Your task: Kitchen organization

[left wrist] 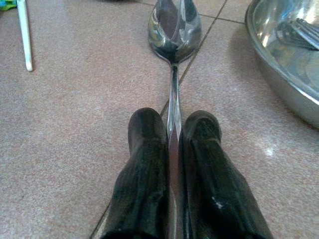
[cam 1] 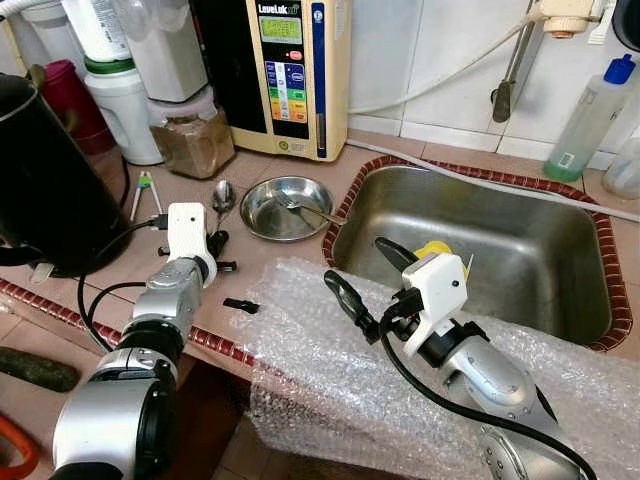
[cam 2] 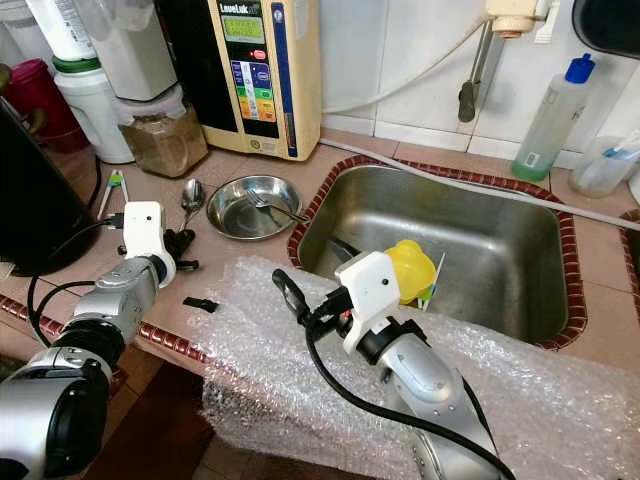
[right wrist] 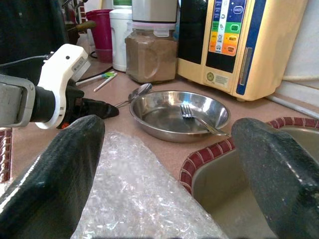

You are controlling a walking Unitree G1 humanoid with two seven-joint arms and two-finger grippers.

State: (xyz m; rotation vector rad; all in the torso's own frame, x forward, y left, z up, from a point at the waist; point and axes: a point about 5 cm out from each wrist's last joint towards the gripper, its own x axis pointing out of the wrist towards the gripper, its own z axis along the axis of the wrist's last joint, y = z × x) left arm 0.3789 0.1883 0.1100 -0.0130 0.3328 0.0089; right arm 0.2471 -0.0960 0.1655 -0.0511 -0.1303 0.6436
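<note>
- Spoon point(left wrist: 174, 30): lies flat on the tiled desk point(cam 1: 290, 255), bowl away from the robot, just beside the steel dish point(cam 1: 285, 207).
- Left pincer point(left wrist: 172, 130): the left wrist view shows its fingers closed on the spoon's handle, one on each side; from the head views this grip is hard to make out.
- Fork point(right wrist: 199, 119): rests inside the steel dish, seen clearly in the right wrist view.
- Right pincer point(cam 1: 362, 278): wide open, holding nothing, above the bubble wrap point(cam 1: 330, 370) at the sink point(cam 1: 520, 240) edge.
- Yellow object point(cam 2: 412, 268): in the sink, behind the right wrist.
</note>
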